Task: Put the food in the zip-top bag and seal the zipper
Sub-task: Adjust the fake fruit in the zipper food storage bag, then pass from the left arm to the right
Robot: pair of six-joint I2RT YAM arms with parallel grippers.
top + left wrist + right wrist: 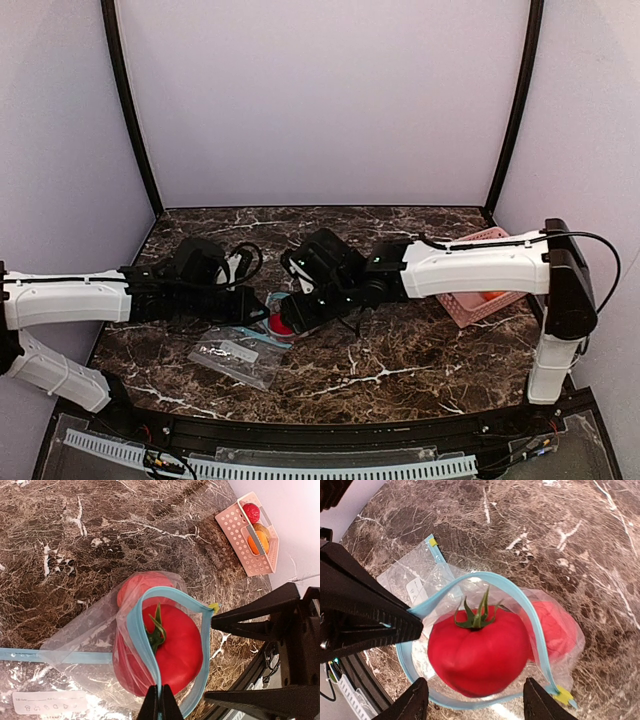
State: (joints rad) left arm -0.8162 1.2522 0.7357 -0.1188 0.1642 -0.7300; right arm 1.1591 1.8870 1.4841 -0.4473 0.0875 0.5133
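Note:
The zip-top bag point(95, 630) lies on the marble with its mouth pulled open. My left gripper point(160, 696) is shut on the teal zipper point(134, 630) at one lip. A red tomato with a green stem point(477, 650) sits in the bag's mouth, and a second red piece point(557, 630) lies deeper inside. My right gripper point(475, 680) is open, its fingers point(412, 702) standing either side of the tomato without touching it. In the top view both grippers point(262, 315) point(287, 318) meet over the bag point(280, 322). A red, a brown and an orange piece point(259, 544) of food lie in the basket.
The pink slatted basket point(235, 527) stands at the table's right side, partly behind the right arm point(470, 268) in the top view. A second clear bag with a white label point(235, 355) lies flat just in front of the held bag.

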